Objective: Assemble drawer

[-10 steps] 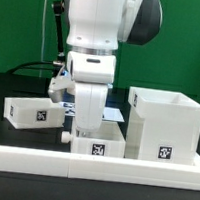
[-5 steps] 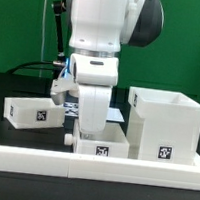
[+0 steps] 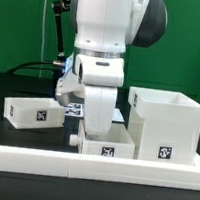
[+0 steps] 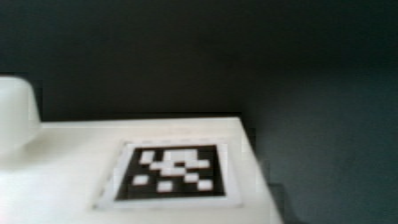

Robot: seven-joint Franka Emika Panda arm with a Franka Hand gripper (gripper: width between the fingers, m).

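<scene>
- Exterior view: the arm (image 3: 102, 48) reaches down into the middle tray (image 3: 105, 145), just beside the tall housing (image 3: 166, 124), by the table (image 3: 9, 86) edge nearest the camera. The second tray (image 3: 33, 112) sits apart. Can't tell how open the jaws are.
- Wrist view: blurry, just a tag (image 4: 173, 172) on white plastic.

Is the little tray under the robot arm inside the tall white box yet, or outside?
Outside. The tray sits beside the tall housing, on the exterior view's left of it, its tagged front mostly showing.
</scene>
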